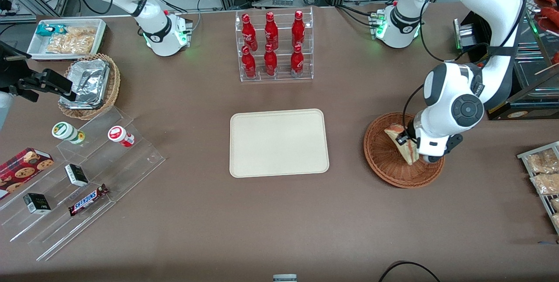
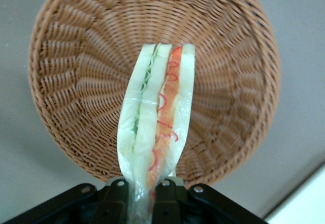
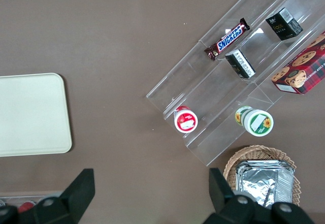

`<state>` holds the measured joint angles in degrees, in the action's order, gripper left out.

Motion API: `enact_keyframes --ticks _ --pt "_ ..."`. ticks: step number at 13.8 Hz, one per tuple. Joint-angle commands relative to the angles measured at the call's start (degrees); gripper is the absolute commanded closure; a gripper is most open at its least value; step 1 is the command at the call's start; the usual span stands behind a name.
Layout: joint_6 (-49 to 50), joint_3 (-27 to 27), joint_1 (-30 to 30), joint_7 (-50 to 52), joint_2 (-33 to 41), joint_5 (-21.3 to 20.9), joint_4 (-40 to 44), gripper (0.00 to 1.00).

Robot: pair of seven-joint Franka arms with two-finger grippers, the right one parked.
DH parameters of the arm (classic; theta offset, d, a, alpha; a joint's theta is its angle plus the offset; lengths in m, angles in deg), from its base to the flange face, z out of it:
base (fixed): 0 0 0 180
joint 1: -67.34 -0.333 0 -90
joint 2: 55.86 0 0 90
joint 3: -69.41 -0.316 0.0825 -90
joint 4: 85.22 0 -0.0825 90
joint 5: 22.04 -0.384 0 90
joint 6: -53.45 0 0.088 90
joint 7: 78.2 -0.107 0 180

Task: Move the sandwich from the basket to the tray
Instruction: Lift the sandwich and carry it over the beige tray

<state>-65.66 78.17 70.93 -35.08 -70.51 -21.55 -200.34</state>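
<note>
The clear-wrapped sandwich (image 1: 404, 144), white bread with red and pale green filling, hangs from my gripper (image 1: 410, 153) just above the reddish-brown wicker basket (image 1: 384, 159). In the left wrist view the gripper (image 2: 144, 203) is shut on the sandwich's (image 2: 155, 122) wrapped end, with the basket (image 2: 76, 82) beneath it. The cream-beige tray (image 1: 278, 142) lies flat in the middle of the table, beside the basket toward the parked arm's end, with nothing on it. It also shows in the right wrist view (image 3: 30, 115).
A clear rack of red bottles (image 1: 273, 46) stands farther from the front camera than the tray. A clear stepped stand with snacks (image 1: 83, 177), a tan foil basket (image 1: 89, 85) and a white bin (image 1: 65, 37) lie toward the parked arm's end. Bagged snacks (image 1: 543, 173) sit at the working arm's end.
</note>
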Motion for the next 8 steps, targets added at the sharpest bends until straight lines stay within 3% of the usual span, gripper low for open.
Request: enact_keyframes --ticks 1,6,8 --pt "1.3 3.1 0.3 -5.2 -0.6 -1.0 2.3 0.93" --pt "1.1 12.6 0.6 -8.0 -8.1 -3.7 10.3 0.93" --pt "1.0 13.0 5.6 -4.2 -10.0 -4.4 11.9 0.96"
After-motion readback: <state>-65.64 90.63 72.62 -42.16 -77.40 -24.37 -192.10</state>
